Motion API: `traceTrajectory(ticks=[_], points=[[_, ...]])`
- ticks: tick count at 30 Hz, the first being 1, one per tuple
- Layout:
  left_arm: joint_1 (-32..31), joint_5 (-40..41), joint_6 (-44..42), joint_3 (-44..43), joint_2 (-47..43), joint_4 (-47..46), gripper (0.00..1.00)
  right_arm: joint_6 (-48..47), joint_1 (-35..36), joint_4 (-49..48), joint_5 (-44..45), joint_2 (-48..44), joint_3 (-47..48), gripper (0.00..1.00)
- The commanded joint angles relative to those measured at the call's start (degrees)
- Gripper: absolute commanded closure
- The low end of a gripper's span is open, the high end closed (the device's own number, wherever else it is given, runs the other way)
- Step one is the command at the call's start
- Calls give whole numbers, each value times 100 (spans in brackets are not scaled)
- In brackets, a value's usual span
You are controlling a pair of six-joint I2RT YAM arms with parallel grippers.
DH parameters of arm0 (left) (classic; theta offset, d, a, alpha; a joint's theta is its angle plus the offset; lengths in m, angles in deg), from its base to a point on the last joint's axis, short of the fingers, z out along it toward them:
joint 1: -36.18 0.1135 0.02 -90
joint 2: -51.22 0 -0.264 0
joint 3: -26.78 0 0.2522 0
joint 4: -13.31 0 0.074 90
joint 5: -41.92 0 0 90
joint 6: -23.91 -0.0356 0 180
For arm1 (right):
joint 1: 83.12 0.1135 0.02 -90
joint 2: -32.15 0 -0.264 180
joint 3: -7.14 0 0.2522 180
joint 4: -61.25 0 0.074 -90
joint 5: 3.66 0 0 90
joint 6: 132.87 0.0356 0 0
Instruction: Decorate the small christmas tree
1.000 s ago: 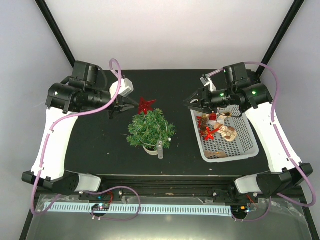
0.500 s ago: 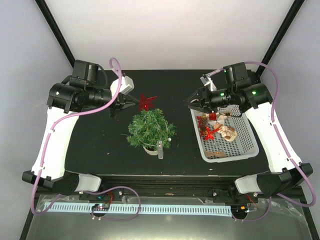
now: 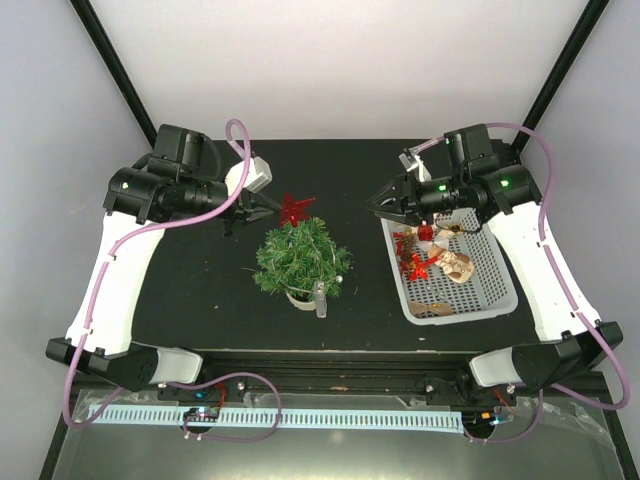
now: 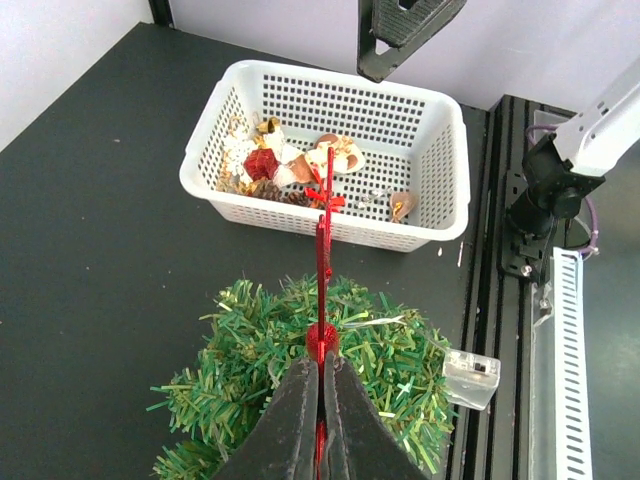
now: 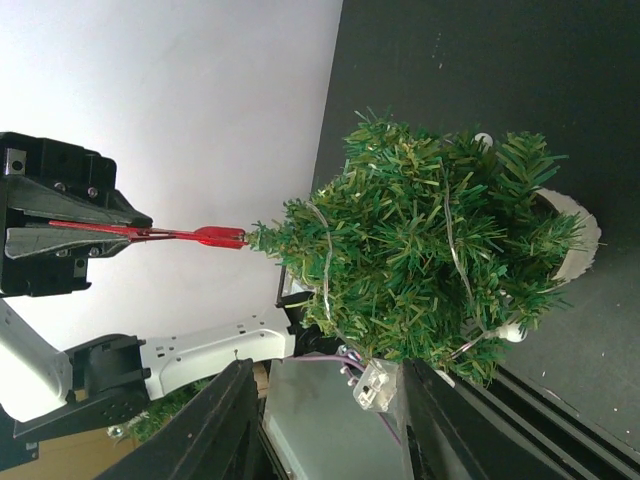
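1. Near edge. The small christmas tree (image 3: 300,255), bushy dark-green needles in a round cream-white pot (image 3: 297,296), stands upright on the black table (image 3: 200,290), near its front edge and between the 2 arms. A small clear plastic battery box (image 3: 320,299) sits just beside the pot. A thin silver light wire (image 5: 447,250) runs from it up through the branches.

2. Right of the tree. A white plastic mesh basket (image 3: 464,311) sits apart from the tree. It holds loose ornaments: red star shapes (image 3: 415,265) and beige pieces (image 3: 456,263).

3. Far side of the tree. The left gripper (image 4: 322,362) is clenched on a flat red star topper (image 3: 294,208). The star's base meets the tree's apex. The pictures do not show whether it is seated on the tip.

4. Far left corner of the basket. The right gripper (image 3: 380,210) hovers above the rim. Its fingers (image 5: 228,415) are spread and grasp nothing.

5. Task status (judgement).
- Done: light wire strung on the tree; topper brought to the apex.
- In hand: seating the star on the tip.
- Left: release of the star, then transfer of the basket ornaments to the branches. No ornament is visible on the branches, so the task is judged well short of half complete.
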Motion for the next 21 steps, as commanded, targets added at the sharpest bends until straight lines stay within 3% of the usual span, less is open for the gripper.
traceTrajectory(ticks=[1, 21], points=[[17, -149, 69, 57, -139, -220, 98, 6, -25, -140, -34, 54, 17, 59], [17, -273, 66, 158, -177, -267, 99, 2, -26, -171, -69, 92, -12, 59]])
